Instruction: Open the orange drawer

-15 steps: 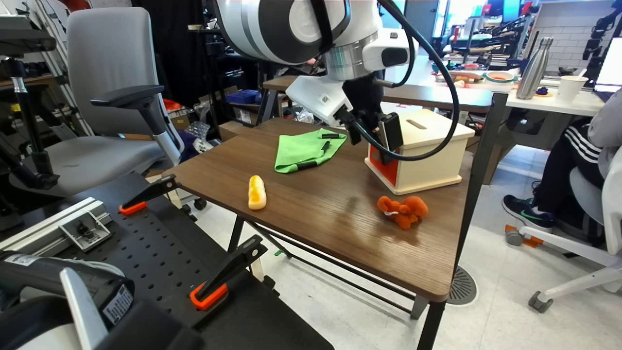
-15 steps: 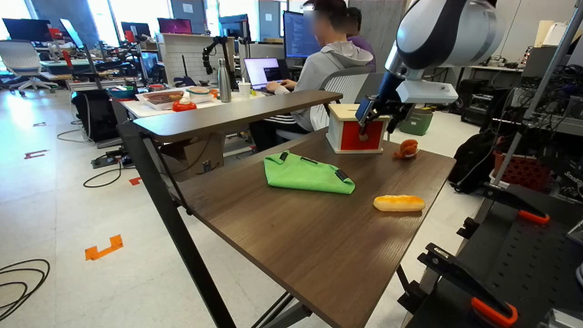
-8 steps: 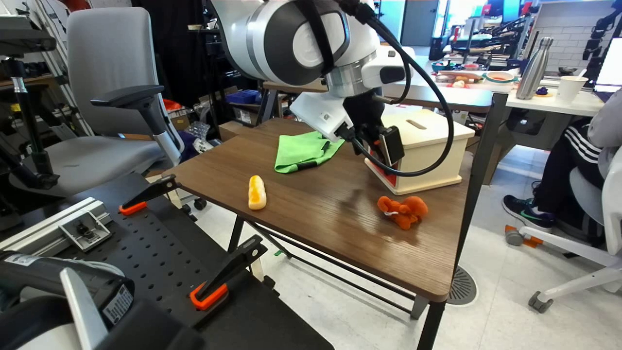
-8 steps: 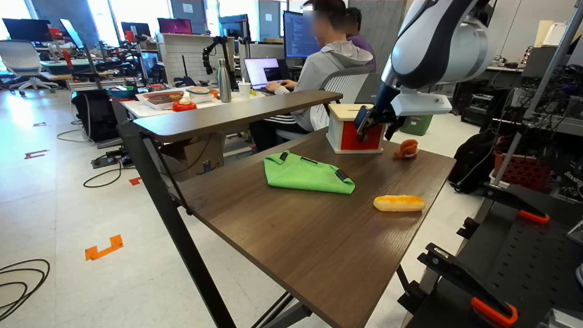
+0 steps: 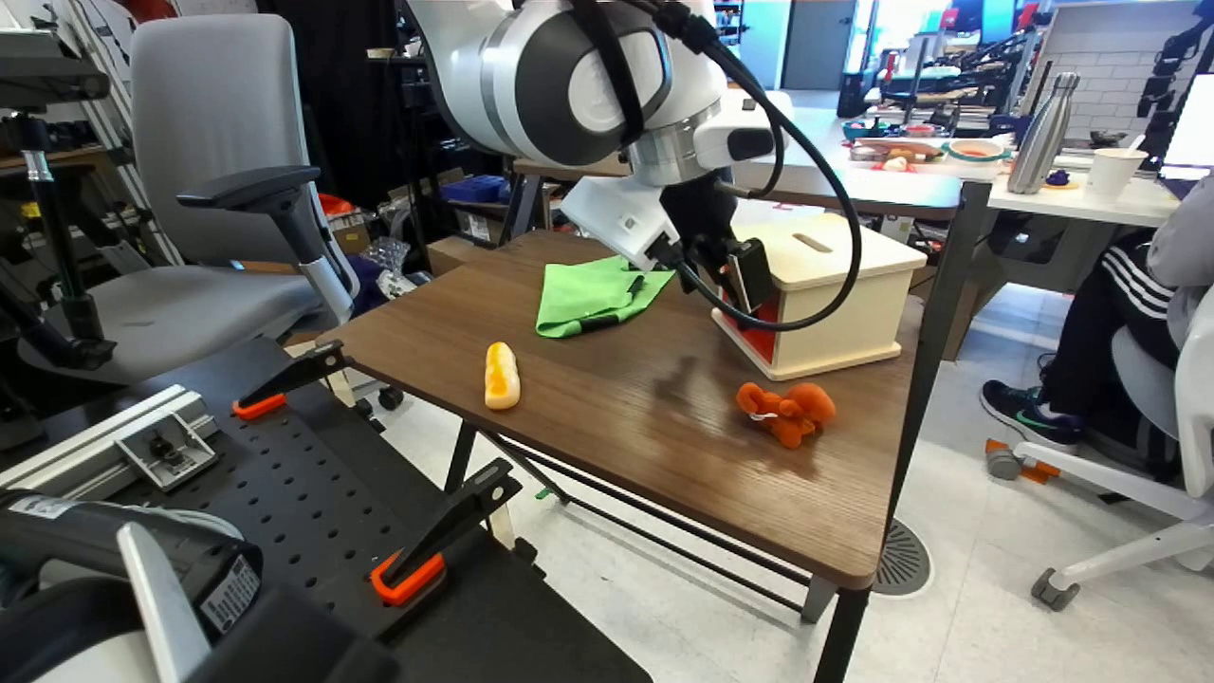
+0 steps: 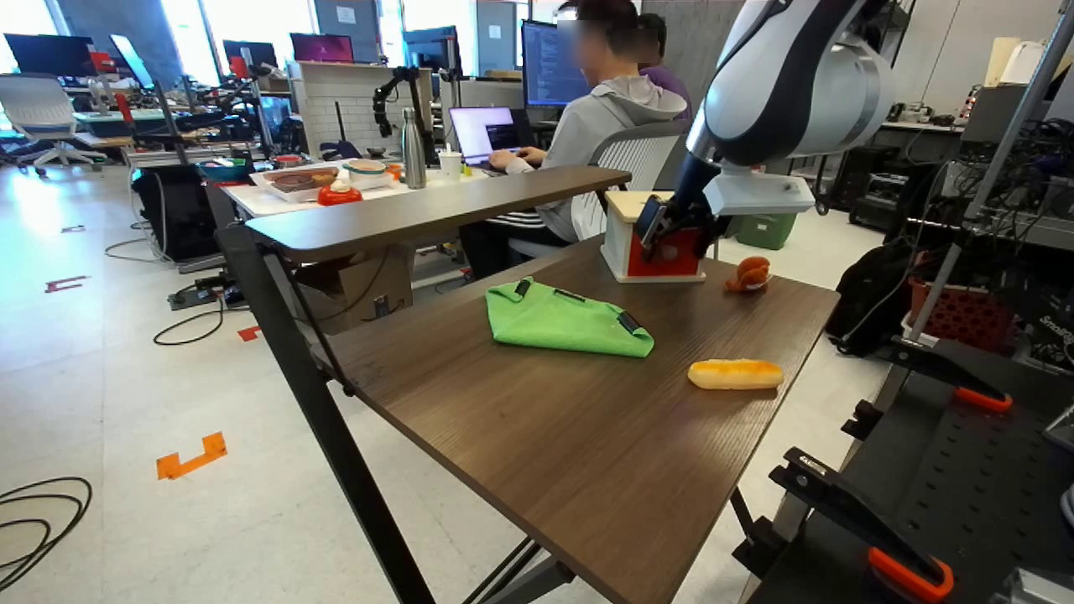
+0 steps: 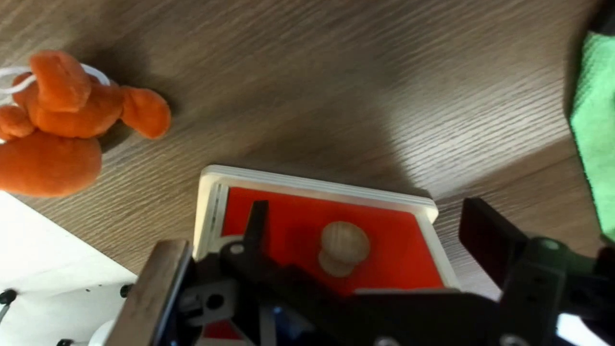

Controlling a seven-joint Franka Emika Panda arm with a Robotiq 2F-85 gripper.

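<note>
Gripper [image 7: 367, 216] angled down, fingers spread wide. The orange drawer [image 7: 391, 250] lies just ahead of the fingertips; its round wooden knob [image 7: 345, 241] shows in the gap between them in the wrist view, contact not readable. Drawer face: flat, orange-red, rectangular, partly masked by the gripper in every view, seated in the pale frame of the wooden box [image 5: 858, 327]. It faces the side of the table [image 6: 537, 419] where the green cloth [image 6: 570, 327] and bread roll [image 6: 735, 375] lie, long axis level across the box. Orange plush toy [image 5: 804, 408] rests near the box.
</note>
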